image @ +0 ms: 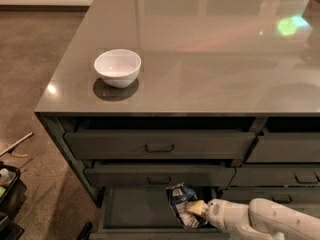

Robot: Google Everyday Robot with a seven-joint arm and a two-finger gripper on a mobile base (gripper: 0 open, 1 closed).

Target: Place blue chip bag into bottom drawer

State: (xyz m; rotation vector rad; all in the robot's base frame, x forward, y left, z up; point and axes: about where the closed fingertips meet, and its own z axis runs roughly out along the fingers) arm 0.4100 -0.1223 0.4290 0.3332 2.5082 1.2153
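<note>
grey glossy counter (210, 59) fills most of the view, brown floor (35, 74) to its left. under the counter's front edge, wide dark drawer column: two shallower handled drawers (159, 145) closed or nearly so, bottom drawer (135, 211) pulled open, flat dark inside showing. white arm (270, 220) reaches in from lower right, over the open bottom drawer. white bowl (117, 67) sits on counter, left part, well apart from the arm. blue chip bag (179, 200), crumpled, is inside the bottom drawer at its right side, propped up rather than flat. pincer (194, 208) is at the bag, tan fingers clenched on it, grasping the blue chip bag.
</note>
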